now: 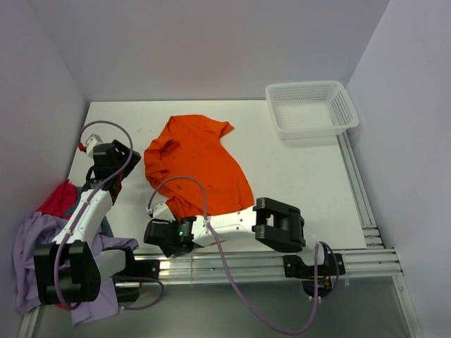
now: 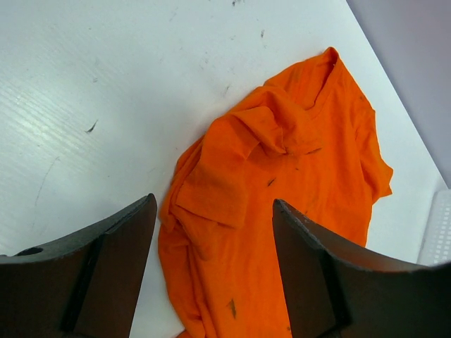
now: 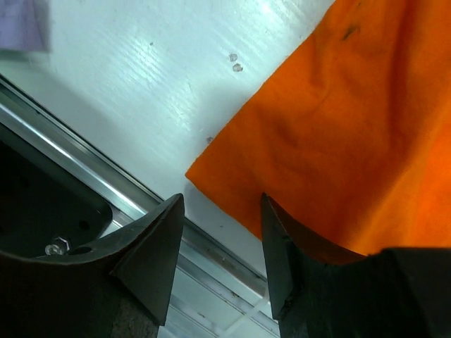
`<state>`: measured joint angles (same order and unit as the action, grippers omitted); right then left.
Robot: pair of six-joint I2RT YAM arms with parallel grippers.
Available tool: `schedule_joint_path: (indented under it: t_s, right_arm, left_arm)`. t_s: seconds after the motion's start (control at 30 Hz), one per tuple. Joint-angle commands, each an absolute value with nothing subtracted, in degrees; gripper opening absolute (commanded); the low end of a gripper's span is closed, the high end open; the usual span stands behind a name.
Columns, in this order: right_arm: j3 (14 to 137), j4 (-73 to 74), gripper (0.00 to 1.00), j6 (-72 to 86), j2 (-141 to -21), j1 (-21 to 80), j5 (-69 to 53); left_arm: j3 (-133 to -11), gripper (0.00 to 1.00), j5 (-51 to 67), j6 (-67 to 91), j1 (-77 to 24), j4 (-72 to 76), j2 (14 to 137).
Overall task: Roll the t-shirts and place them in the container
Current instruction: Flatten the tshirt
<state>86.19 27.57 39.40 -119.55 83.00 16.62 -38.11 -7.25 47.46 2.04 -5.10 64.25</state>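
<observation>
Right gripper (image 3: pixel 222 204) is hovering with jaws spread and empty over the near corner of the orange t-shirt (image 1: pixel 201 165), which is lying crumpled on the table (image 1: pixel 303 176). Left gripper (image 2: pixel 215 203) is hanging likewise open, holding nothing, above the shirt's left edge.

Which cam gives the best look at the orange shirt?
Top external: the orange shirt shows almost whole, only its near edge under the right arm. Left wrist shows most of it, cropped at the bottom. Right wrist shows just one corner.
</observation>
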Motion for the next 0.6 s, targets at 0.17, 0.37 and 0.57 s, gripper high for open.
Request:
schedule_joint_path:
  t_s: [0.17, 0.37, 0.57]
  right_arm:
    - [90.9, 28.4, 0.6, 40.4, -121.6, 83.1, 20.2]
    - [92.9, 28.9, 0.6, 40.0, -122.3, 83.0, 21.0]
    - [94.0, 31.3, 0.48, 41.0, -124.6, 82.3, 22.0]
  left_arm:
    - [-38.4, 0.72, -5.6, 47.4, 2.1, -2.5, 63.0]
    - [-38.3, 0.72, -6.1, 47.1, 2.1, -3.0, 61.7]
    - [-38.5, 0.72, -5.7, 46.8, 2.1, -2.9, 62.0]
